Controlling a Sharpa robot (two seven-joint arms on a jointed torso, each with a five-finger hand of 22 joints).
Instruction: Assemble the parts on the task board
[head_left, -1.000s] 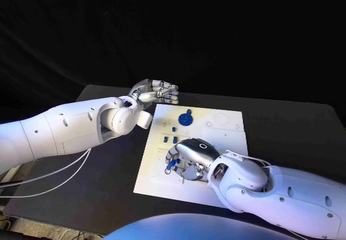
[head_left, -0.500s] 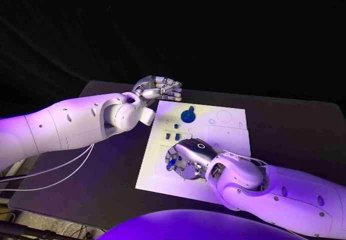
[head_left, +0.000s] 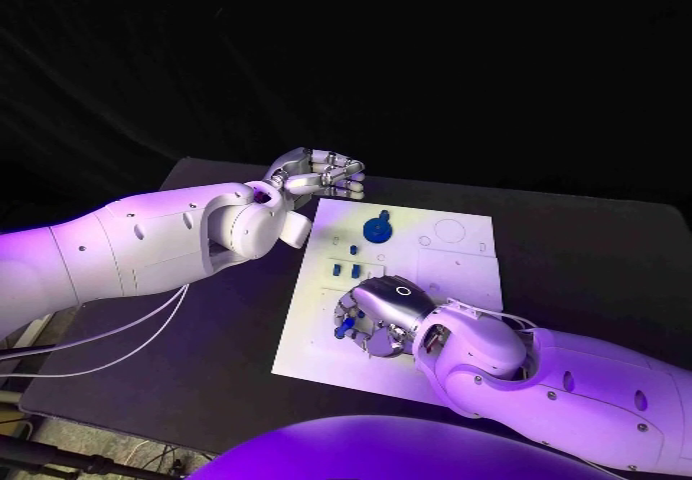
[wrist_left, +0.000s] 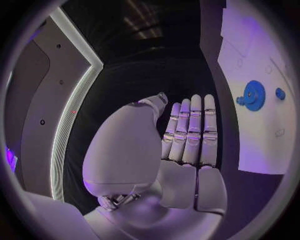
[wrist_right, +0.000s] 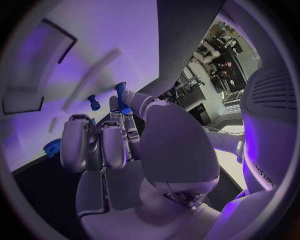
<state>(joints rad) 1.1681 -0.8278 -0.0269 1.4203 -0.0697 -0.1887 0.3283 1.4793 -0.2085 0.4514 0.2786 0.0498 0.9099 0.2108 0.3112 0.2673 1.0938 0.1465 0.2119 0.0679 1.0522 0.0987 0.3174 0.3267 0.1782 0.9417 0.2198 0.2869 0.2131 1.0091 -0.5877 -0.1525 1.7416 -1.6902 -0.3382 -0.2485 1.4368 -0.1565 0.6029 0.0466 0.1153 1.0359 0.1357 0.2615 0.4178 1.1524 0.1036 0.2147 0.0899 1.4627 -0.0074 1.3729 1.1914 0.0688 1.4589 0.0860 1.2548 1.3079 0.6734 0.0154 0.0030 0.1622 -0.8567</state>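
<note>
- White task board (head_left: 447, 270) lies in the middle of the black tabletop (head_left: 606, 260), with small blue parts spread over its left half.
- Blue gear (head_left: 375, 230) already sits near the board's far edge; judging by its flat seat, that piece looks placed.
- A few short blue pegs (head_left: 345, 270) stand in the board just nearer than the gear, so some seating appears done.
- The right robot hand (head_left: 378, 315) is down over the board's near-left part, pinching a blue peg (wrist_right: 122, 97) between thumb and fingertips; it appears not yet seated.
- The left robot hand (head_left: 317, 176) hovers off the board's far-left corner, fingers curled in with nothing held.
- Several holes and outlines on the board's right half look unfilled, so I judge the assembly well short of complete.
</note>
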